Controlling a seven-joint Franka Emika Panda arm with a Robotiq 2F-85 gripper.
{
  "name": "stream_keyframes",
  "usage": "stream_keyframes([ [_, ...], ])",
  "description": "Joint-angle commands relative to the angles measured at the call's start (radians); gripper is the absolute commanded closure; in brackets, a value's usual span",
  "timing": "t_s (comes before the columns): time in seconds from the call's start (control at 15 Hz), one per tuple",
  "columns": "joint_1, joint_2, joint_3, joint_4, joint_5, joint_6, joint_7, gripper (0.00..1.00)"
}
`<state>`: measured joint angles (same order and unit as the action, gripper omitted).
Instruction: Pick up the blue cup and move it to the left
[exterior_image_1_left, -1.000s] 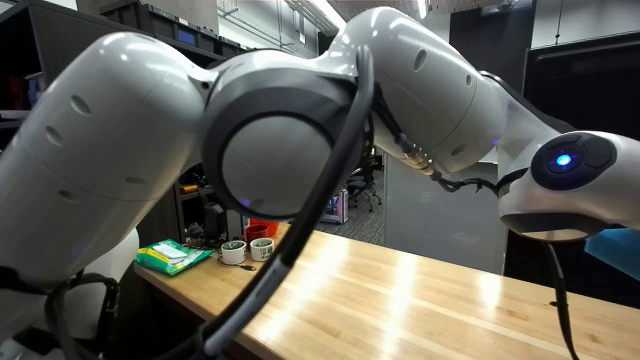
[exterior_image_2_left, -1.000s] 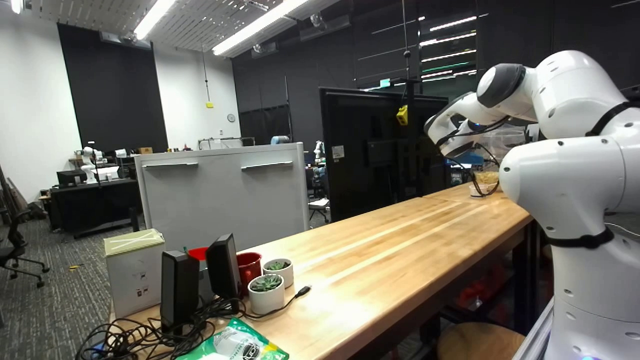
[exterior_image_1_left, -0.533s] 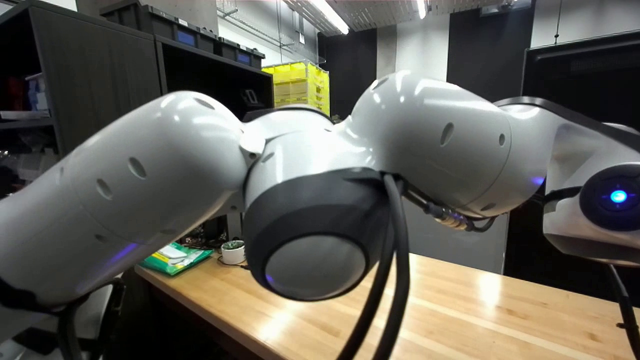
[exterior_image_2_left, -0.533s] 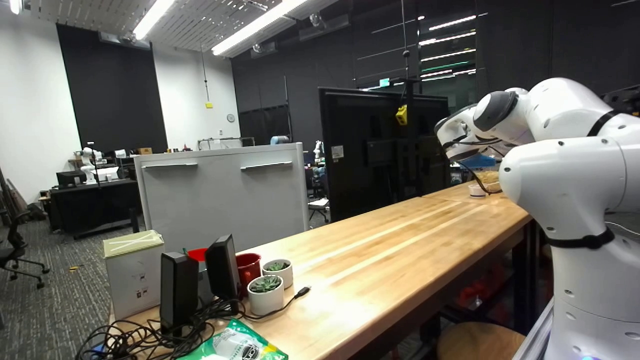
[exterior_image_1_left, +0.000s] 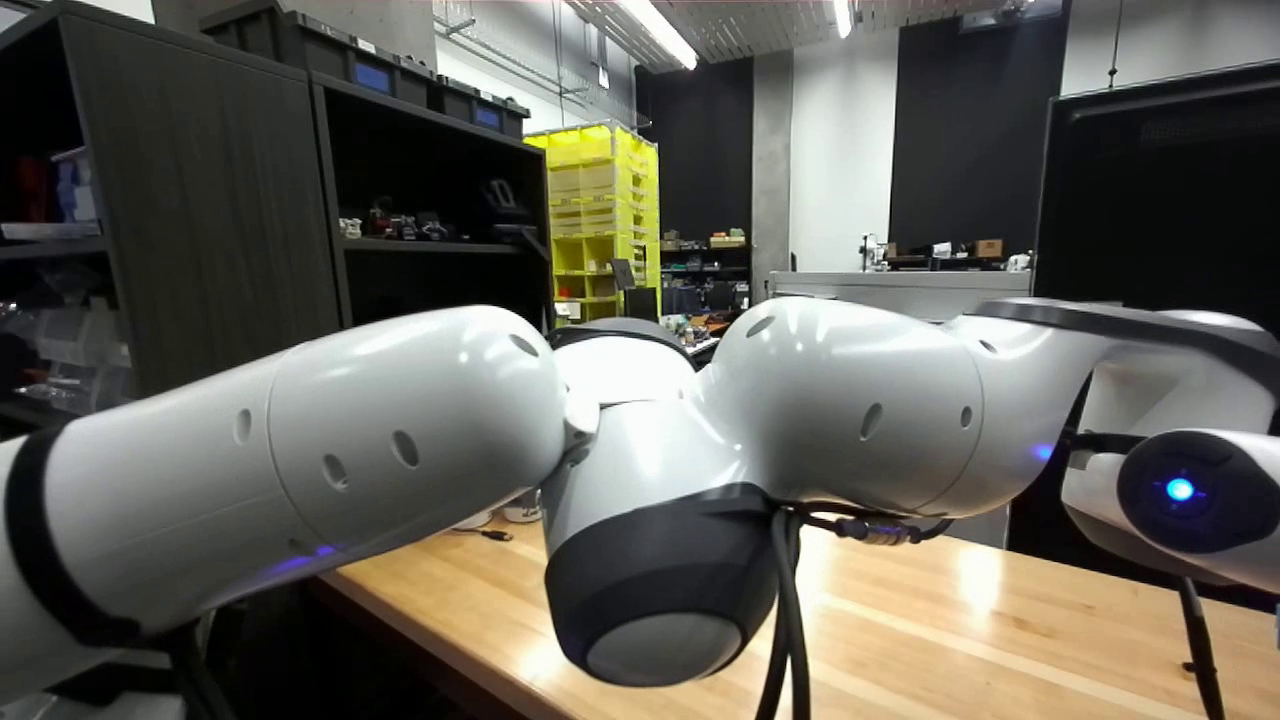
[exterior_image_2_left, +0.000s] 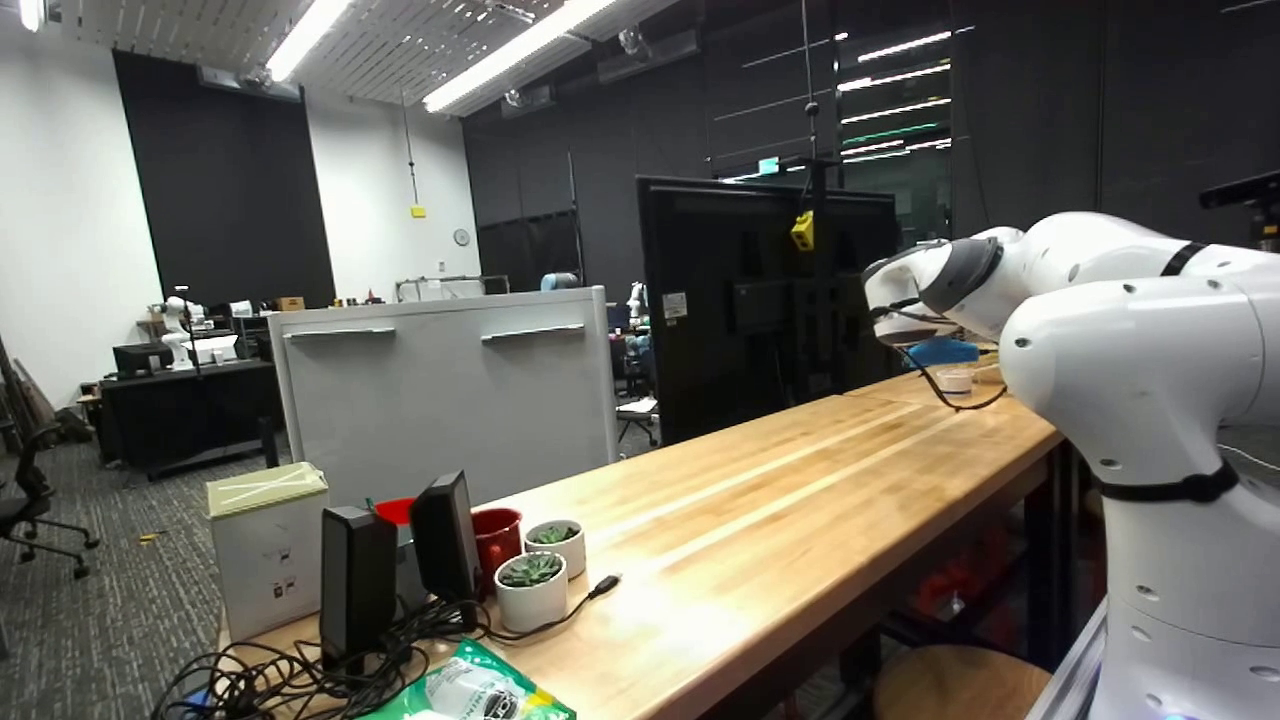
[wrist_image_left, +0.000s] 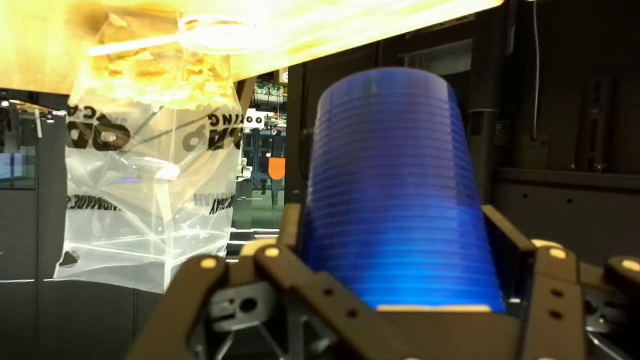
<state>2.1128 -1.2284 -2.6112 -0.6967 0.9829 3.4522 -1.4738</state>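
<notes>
In the wrist view the claw (wrist_image_left: 393, 215) grips the blue cup (wrist_image_left: 395, 195), its fingers (wrist_image_left: 289, 227) set one at each flank of the ribbed side. The cup is held apart from the counter (wrist_image_left: 325, 25); beside it shows a clear bag (wrist_image_left: 150, 210), its dark lettering upside down.

In an exterior view the white arm (exterior_image_1_left: 850, 410) stretches right across, over the counter, a blue light (exterior_image_1_left: 1180, 489) glowing near its wrist. Behind stand a dark shelf unit (exterior_image_1_left: 200, 200) and a yellow rack (exterior_image_1_left: 600, 185).

In an exterior view the blue cup shows just below the wrist, towards the counter's far end, with a pale tub (exterior_image_2_left: 955, 382) near it; the fingers I can't make out. Closer to me, two potted succulents (exterior_image_2_left: 532, 600) sit just beside a red mug (exterior_image_2_left: 497, 545), near black speakers (exterior_image_2_left: 358, 570) and a green bag (exterior_image_2_left: 470, 690).
</notes>
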Motion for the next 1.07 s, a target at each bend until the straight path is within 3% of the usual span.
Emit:
stream_keyframes([
  [0.0,0.029,-0.027,0.000,0.077,0.160,0.004,-0.115,0.42],
  [0.2,0.023,-0.006,0.000,0.059,0.254,0.004,-0.169,0.42],
  [0.27,0.014,-0.010,0.000,0.030,0.185,0.000,-0.108,0.17],
  [1.0,0.014,-0.010,0.001,0.036,0.210,0.000,-0.124,0.17],
])
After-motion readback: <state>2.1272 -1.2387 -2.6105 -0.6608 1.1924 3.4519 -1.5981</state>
